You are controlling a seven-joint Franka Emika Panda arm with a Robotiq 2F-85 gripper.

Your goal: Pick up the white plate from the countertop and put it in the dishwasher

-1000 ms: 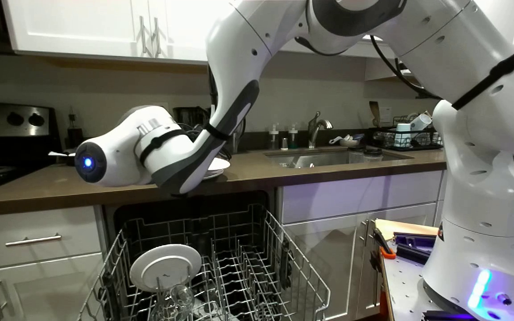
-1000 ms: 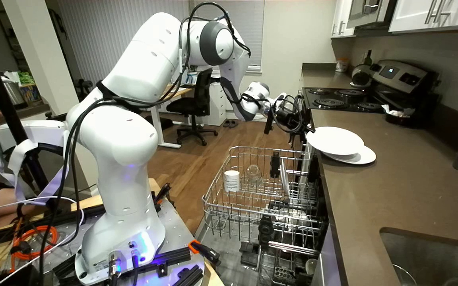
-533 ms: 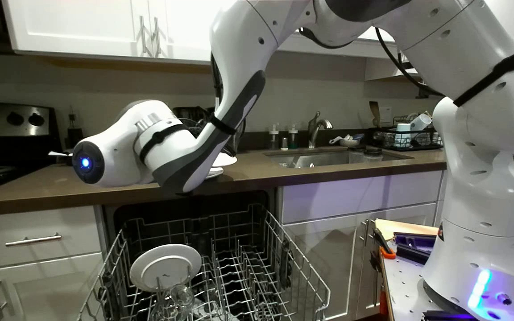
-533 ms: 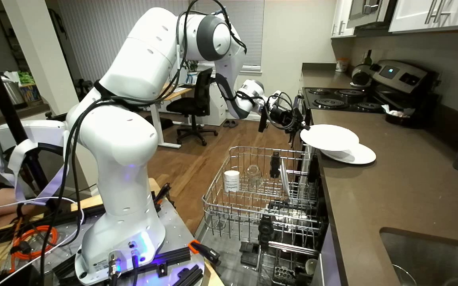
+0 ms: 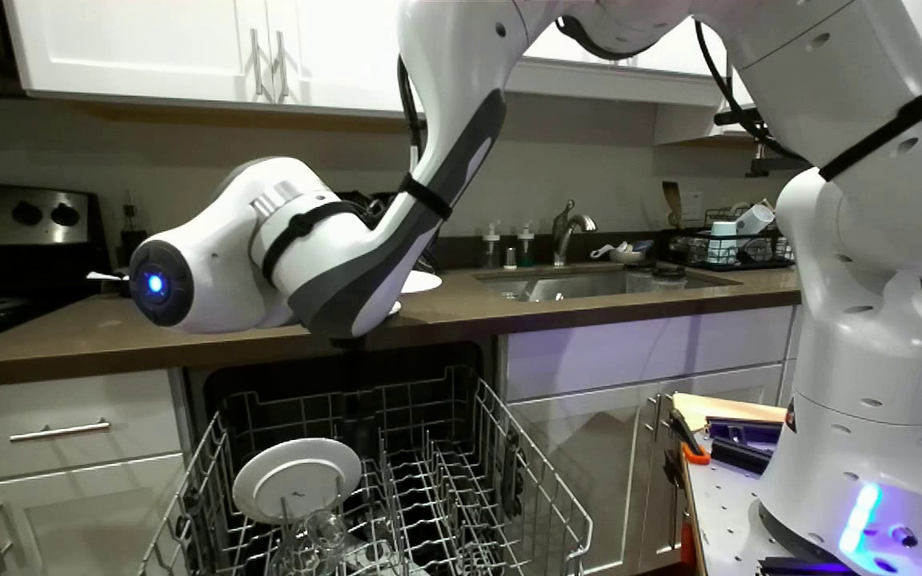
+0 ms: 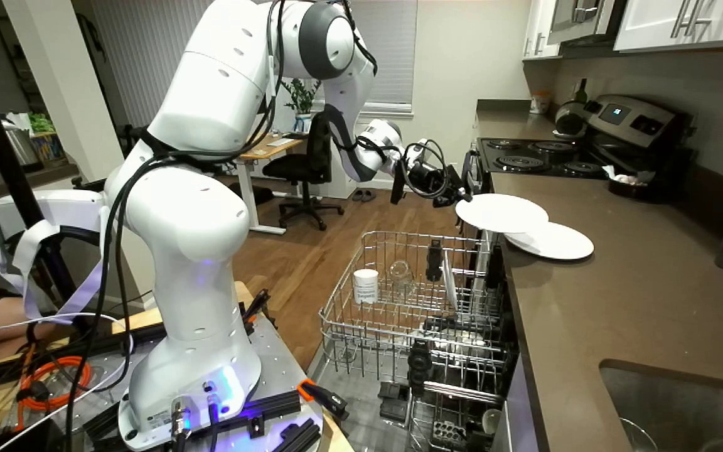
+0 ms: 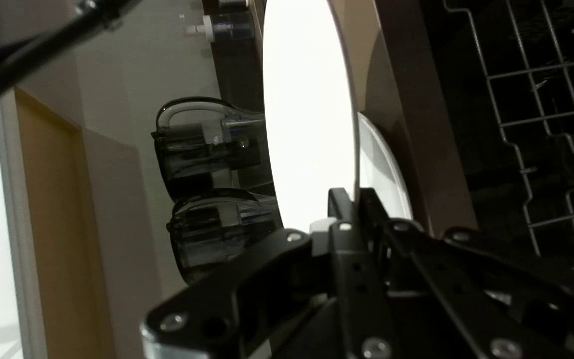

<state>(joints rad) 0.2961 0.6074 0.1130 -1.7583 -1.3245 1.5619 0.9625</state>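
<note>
My gripper (image 7: 354, 197) is shut on the rim of the white plate (image 7: 309, 109), which juts out edge-on between its fingertips in the wrist view. In an exterior view this plate (image 6: 501, 213) hangs nearly level off the end of the gripper (image 6: 462, 197), out at the counter's edge and above the back of the rack. It partly overlaps, in that view, a further white plate (image 6: 556, 242) lying on the brown countertop (image 6: 625, 295). The dishwasher (image 5: 429, 360) stands open below with its wire rack pulled out. Behind the arm, the gripper is hidden in an exterior view.
A plate with a ringed centre (image 5: 301, 480) leans in the rack, with clear glassware (image 5: 325, 532) before it. A white mug (image 6: 366, 286) also stands in the rack. The stove (image 6: 534, 154) and sink (image 6: 669, 395) flank the work area. Dark jugs (image 7: 207, 149) show in the wrist view.
The arm has drawn back and up, carrying the held plate away from the counter and slightly higher. More of the lower plate on the countertop is now uncovered. The grip is unchanged.
</note>
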